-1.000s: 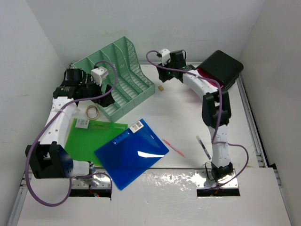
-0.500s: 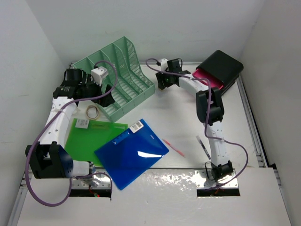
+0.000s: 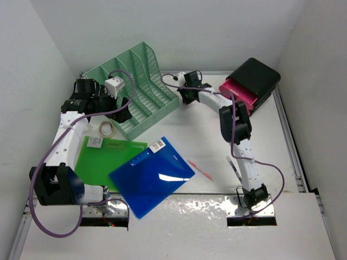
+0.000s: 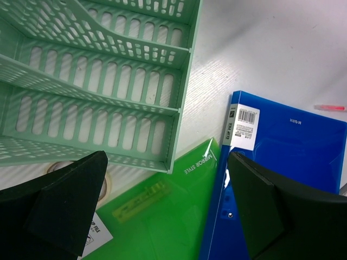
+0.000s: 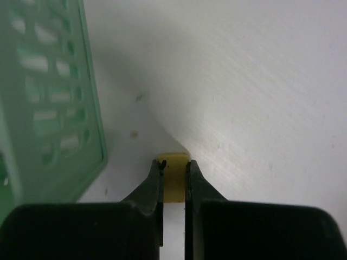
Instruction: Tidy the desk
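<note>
The desk (image 3: 206, 138) filled the frame's middle. At upper centre, beside the mint-green file rack (image 3: 135, 89), the right gripper (image 5: 174, 165) pinched a small pale-yellow block (image 5: 174, 160). At left, the left gripper (image 4: 165, 160) gaped wide above the green folder (image 4: 157, 222) and blue folder (image 4: 293, 162).

File rack (image 3: 135, 89) far-left on desk (image 3: 206, 135); drawer box (image 3: 252, 81) far-right; folders (image 3: 152, 176) near-left.

A laboratory robot test cell is indicated. The desk (image 3: 217, 135) is enclosed on three sides by plain white panels (image 3: 217, 32) and edged with metal rails (image 3: 291, 149). A left arm (image 3: 64, 142) and a right arm (image 3: 242, 142) are bolted at its near edge, and exposed purple cables (image 3: 47, 229) are looped from them. Office props are laid out: a file rack (image 3: 142, 81) and a blue folder (image 3: 152, 176).
</note>
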`<state>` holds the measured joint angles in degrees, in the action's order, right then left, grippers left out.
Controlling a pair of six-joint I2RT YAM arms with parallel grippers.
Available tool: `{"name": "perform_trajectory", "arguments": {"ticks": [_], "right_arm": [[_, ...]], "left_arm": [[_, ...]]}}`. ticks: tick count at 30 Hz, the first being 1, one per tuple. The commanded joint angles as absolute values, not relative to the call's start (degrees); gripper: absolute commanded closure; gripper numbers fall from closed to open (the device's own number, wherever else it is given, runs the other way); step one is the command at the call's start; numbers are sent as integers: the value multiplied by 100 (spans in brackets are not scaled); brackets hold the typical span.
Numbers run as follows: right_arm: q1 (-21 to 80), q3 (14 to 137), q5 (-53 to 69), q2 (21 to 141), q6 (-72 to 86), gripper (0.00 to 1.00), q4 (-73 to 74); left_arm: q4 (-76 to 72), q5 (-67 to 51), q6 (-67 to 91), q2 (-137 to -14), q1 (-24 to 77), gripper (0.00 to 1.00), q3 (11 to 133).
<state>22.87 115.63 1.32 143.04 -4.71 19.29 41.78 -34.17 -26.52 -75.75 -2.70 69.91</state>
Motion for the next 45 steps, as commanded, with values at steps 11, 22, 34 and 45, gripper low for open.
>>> {"name": "perform_trajectory", "arguments": {"ticks": [11, 22, 34, 45], "right_arm": [[1927, 9019, -341, 9944, -1204, 100, 1617], [528, 8235, -519, 9448, -853, 94, 1899], [352, 8393, -668, 9685, -949, 71, 2135], [386, 8965, -590, 9581, -862, 38, 2566]], "left_arm": [[3981, -3419, -2654, -7383, -334, 8, 7005], [3946, -3427, -2654, -7356, -334, 8, 6961], [3973, -3507, -2654, -7348, -334, 8, 6961], [3990, -3533, -2681, -7365, -325, 8, 6952]]}}
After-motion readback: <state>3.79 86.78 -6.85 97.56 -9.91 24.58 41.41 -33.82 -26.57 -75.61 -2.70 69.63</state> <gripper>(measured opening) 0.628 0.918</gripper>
